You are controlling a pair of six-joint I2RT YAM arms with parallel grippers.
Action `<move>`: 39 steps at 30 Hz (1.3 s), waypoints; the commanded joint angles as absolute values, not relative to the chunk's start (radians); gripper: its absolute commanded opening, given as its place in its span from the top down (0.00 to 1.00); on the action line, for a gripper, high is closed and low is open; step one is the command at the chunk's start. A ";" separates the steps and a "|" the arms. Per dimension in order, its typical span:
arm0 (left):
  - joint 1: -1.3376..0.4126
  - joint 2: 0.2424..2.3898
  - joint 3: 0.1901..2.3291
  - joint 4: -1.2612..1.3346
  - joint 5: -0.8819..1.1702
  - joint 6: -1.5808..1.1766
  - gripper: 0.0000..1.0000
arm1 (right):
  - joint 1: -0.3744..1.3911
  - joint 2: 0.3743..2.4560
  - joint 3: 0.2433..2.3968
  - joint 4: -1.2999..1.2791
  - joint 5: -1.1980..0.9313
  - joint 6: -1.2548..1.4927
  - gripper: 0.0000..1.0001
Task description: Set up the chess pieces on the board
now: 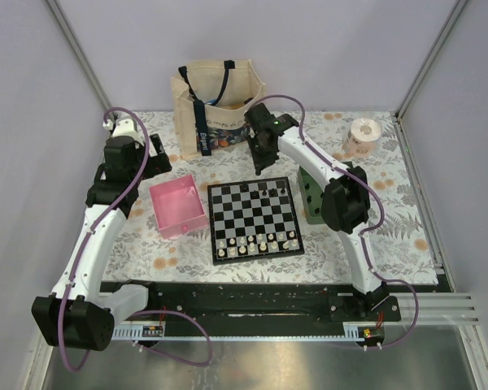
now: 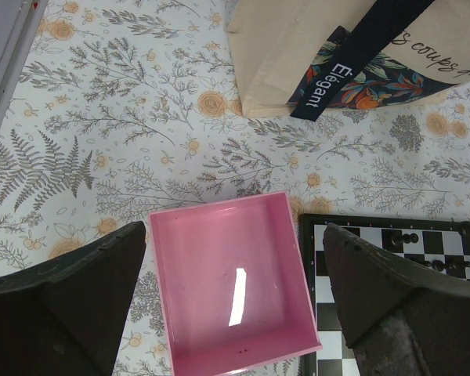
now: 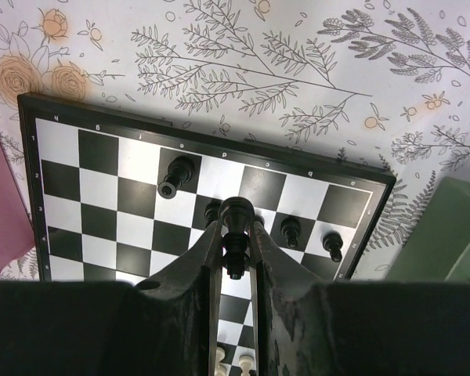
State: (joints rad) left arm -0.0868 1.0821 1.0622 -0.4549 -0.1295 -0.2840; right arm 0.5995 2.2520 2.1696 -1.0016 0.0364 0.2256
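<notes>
The board lies mid-table, with white pieces in its near rows and a few black chess pieces near its far edge. My right gripper hovers over that far edge. In the right wrist view it is shut on a black chess piece, held above the board. One black piece stands upright, and others stand to its right. My left gripper is open and empty; its fingers are held high beside the pink tray, at its back left.
The pink tray sits left of the board and looks empty. A green tray stands at the board's right. A tote bag stands behind the board, and a tape roll sits at the back right.
</notes>
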 commanded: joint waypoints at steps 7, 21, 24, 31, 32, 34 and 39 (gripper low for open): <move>-0.084 1.074 1.068 -0.422 -0.120 -0.276 0.01 | 0.624 2.316 2.234 -1.042 0.034 0.232 0.92; -0.086 1.069 1.068 -0.420 -0.129 -0.275 0.01 | 0.627 2.375 2.230 -1.020 0.003 0.241 0.92; -0.086 1.072 1.068 -0.422 -0.126 -0.275 0.01 | 0.627 2.382 2.233 -1.016 0.003 0.244 0.92; -0.086 1.071 1.066 -0.422 -0.127 -0.275 0.01 | 0.634 2.393 2.241 -1.017 -0.035 0.248 0.91; -0.084 1.068 1.068 -0.422 -0.129 -0.275 0.01 | 0.635 2.396 2.246 -1.017 -0.037 0.249 0.91; -0.086 1.068 1.068 -0.422 -0.129 -0.275 0.01 | 0.640 2.399 2.252 -1.019 -0.038 0.250 0.91; -0.086 1.069 1.069 -0.422 -0.127 -0.275 0.01 | 0.646 2.416 2.269 -1.031 -0.040 0.253 0.91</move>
